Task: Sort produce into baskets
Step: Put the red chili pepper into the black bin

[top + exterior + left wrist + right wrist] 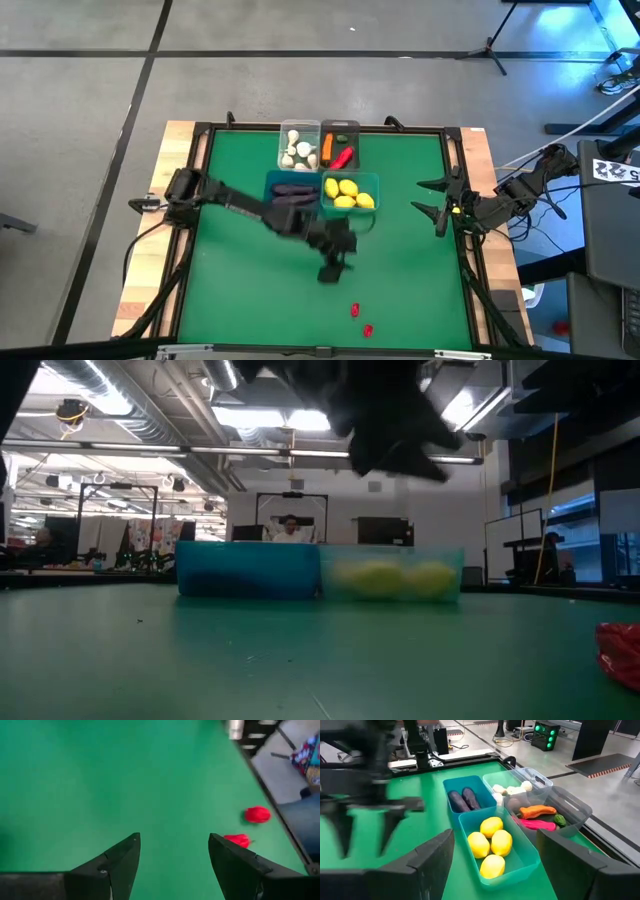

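Two red chilies are lying loose on the tabletop, well apart from the baskets, awaiting sorting. The left end effector is hovering between them, fingers apart and empty, facing the chilies for pickup. The right end effector is waiting, fingers apart, at the tabletop's edge.

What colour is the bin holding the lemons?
Teal-blue. The bin with four yellow lemons shows best in the right wrist view.

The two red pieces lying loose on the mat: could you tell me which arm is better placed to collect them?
The left. Its open hand hovers mid-table just short of the red pieces, which show off to the right in its wrist view. The right hand waits open at the table's right edge.
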Motion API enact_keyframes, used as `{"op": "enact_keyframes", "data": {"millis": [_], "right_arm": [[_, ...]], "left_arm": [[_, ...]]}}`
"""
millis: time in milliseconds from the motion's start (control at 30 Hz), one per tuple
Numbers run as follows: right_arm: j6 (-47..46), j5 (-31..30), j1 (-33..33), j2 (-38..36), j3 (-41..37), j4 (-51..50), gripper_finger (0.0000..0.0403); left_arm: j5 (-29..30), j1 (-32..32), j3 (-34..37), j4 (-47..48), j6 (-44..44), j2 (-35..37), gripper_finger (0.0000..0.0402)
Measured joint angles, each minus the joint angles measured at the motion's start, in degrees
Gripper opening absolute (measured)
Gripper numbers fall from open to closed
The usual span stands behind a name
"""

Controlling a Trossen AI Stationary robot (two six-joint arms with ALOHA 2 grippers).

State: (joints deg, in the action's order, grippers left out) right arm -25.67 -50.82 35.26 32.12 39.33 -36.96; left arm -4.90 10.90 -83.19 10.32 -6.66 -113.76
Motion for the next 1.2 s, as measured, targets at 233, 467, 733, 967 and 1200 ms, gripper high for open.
{"op": "enact_keyframes", "data": {"millis": [233, 467, 733, 967, 1200], "right_arm": [[-0.06, 0.54, 0.0, 0.39, 0.0, 1.34, 0.028], [-1.68, 0.95, -0.02, 0.39, 0.0, 1.35, 0.028], [-2.6, 1.01, -0.01, 0.39, 0.0, 1.08, 0.028], [-2.6, 1.04, -0.01, 0.39, 0.0, 0.87, 0.028], [-2.58, 1.33, -0.02, 0.39, 0.0, 0.38, 0.028]], "left_arm": [[4.37, 9.48, 2.31, -18.64, 15.1, -5.25, 0.023], [-9.49, 7.72, 2.35, -37.5, 12.41, -11.96, 0.023], [-19.37, 7.12, -2.15, -37.23, 10.03, -16.49, 0.023], [-21.26, 5.48, -2.28, -36.17, 9.97, -18.22, 0.023], [-26.69, 4.85, -2.22, -42.15, 0.46, -23.0, 0.023]]}}
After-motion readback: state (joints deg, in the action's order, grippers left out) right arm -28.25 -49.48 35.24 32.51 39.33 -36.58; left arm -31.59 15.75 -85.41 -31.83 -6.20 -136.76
